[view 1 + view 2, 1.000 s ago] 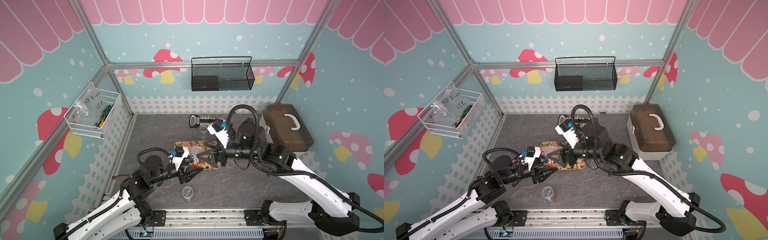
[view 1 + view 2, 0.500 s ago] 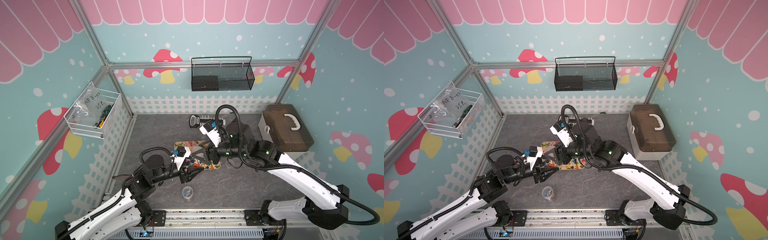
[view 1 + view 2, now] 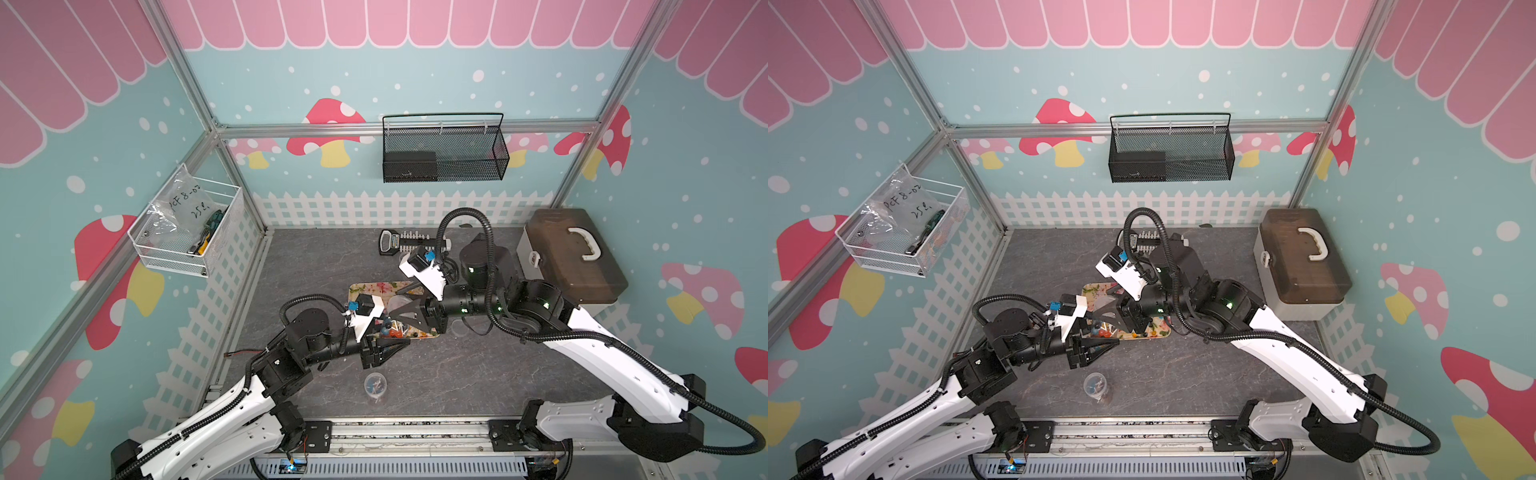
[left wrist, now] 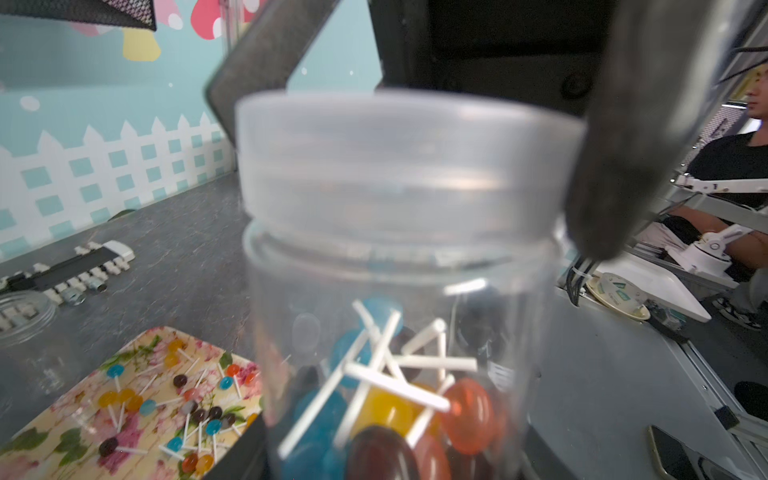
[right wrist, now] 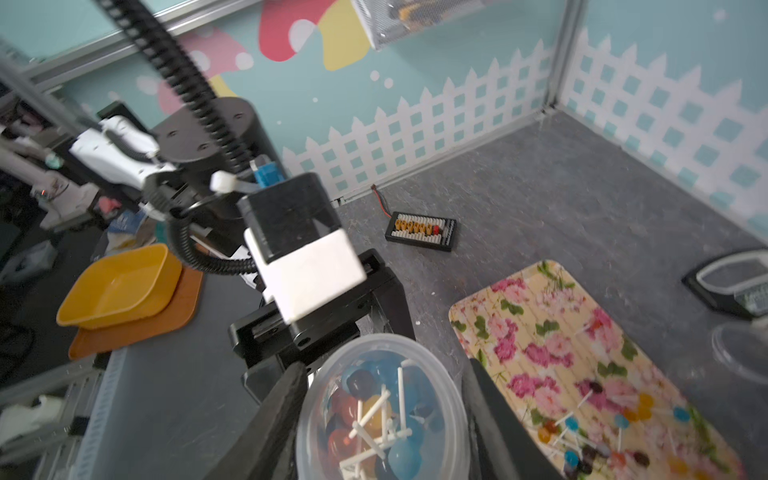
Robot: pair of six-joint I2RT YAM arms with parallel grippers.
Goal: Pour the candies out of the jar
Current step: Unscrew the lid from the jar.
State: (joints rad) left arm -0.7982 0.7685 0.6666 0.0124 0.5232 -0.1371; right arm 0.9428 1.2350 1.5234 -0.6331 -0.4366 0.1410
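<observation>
Above the table (image 3: 457, 374), at the near edge of the flowered tray (image 5: 540, 316), our left tool (image 3: 395, 345) is clamped on the body of the clear jar (image 4: 395, 332), whose long axis, we judge, runs from one tool toward the other. Its lid (image 4: 407, 166) is on and faces the right tool (image 5: 382, 415), whose jaws straddle it part open, a sliver of gap showing on one side. The candies (image 4: 386, 403) sit inside the jar.

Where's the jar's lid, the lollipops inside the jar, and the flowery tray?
jar lid (image 4: 407, 166), left wrist view, middle of its cloudy side wall.
lollipops in the jar (image 4: 384, 410), left wrist view, on a yellow head in the pile.
flowery tray (image 5: 536, 332), right wrist view, a bare printed patch.
</observation>
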